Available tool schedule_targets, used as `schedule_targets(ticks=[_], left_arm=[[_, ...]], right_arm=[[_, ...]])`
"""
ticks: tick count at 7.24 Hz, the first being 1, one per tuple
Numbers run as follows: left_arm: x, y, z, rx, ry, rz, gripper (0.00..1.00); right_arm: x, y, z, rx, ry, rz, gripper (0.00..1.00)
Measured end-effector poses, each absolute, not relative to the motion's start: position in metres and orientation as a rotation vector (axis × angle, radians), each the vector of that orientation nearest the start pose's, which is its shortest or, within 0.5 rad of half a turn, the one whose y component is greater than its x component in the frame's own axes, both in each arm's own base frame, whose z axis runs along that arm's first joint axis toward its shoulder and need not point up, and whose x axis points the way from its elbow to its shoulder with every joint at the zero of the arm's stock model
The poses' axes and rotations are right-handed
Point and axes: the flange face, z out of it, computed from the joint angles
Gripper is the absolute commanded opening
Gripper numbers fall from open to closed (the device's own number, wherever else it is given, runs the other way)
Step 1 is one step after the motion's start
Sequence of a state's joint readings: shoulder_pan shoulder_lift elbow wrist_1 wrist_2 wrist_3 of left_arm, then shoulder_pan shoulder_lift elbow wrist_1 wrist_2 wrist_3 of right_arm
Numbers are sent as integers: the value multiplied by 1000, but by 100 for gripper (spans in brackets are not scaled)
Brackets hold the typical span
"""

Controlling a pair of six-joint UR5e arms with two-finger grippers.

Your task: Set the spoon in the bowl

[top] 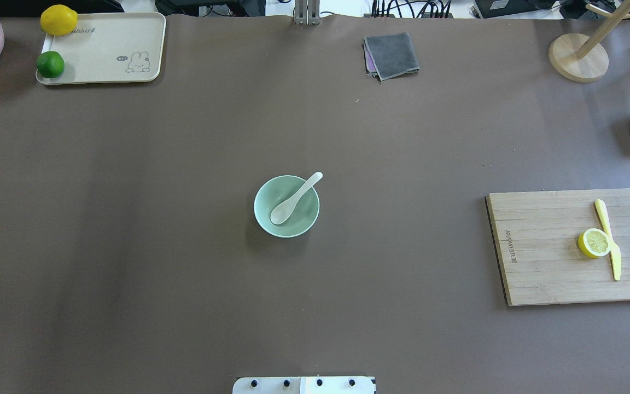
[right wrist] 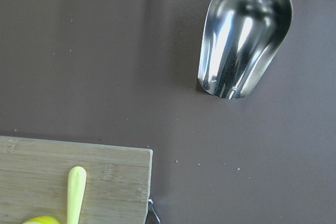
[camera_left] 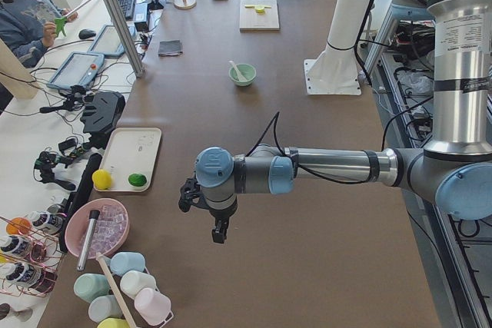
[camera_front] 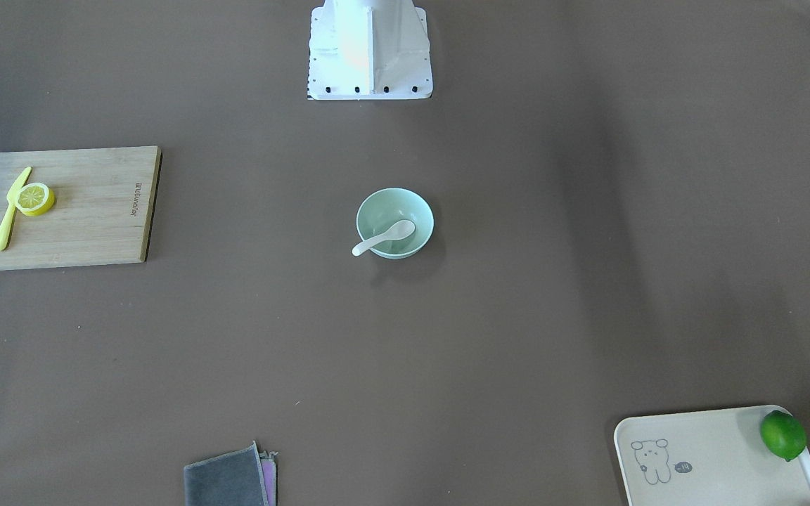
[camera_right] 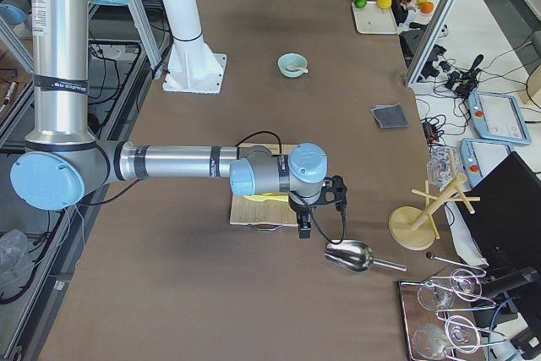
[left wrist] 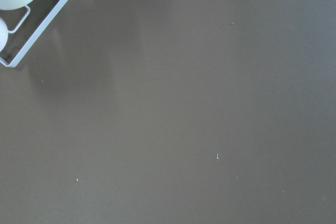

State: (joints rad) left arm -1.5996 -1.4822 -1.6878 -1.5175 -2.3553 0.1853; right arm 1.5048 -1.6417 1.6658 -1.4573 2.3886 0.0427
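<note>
The white spoon [top: 296, 198] lies in the pale mint-green bowl [top: 269, 192] at the table's middle, scoop down inside and handle resting over the rim. Both also show in the front view, the spoon [camera_front: 385, 237] in the bowl [camera_front: 413, 204]. Neither gripper shows in the overhead or front view. My left gripper [camera_left: 219, 232] hangs over the table's left end, far from the bowl [camera_left: 247, 79]. My right gripper [camera_right: 304, 227] hangs over the right end by the cutting board. I cannot tell whether either is open or shut.
A wooden cutting board [top: 544, 262] at the right holds a lemon half [top: 594, 242] and a yellow-green knife [top: 608, 238]. A metal scoop [right wrist: 244, 35] lies beyond it. A tray [top: 107, 49] with a lime and a lemon stands far left. A grey cloth [top: 391, 54] lies far centre.
</note>
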Motion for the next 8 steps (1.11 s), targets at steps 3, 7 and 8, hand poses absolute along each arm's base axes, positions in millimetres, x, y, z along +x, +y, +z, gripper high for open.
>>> schedule_targets(ticks=[3, 7, 8], left_arm=[[-76, -450, 642, 69, 780, 144, 98], [-75, -440, 653, 50, 777, 137, 98], [-76, -438, 654, 48, 777, 135, 98]], right_arm=[[30, -473, 630, 87, -821, -80, 100], [29, -476, 622, 103, -821, -89, 100], [29, -476, 621, 103, -821, -89, 100]])
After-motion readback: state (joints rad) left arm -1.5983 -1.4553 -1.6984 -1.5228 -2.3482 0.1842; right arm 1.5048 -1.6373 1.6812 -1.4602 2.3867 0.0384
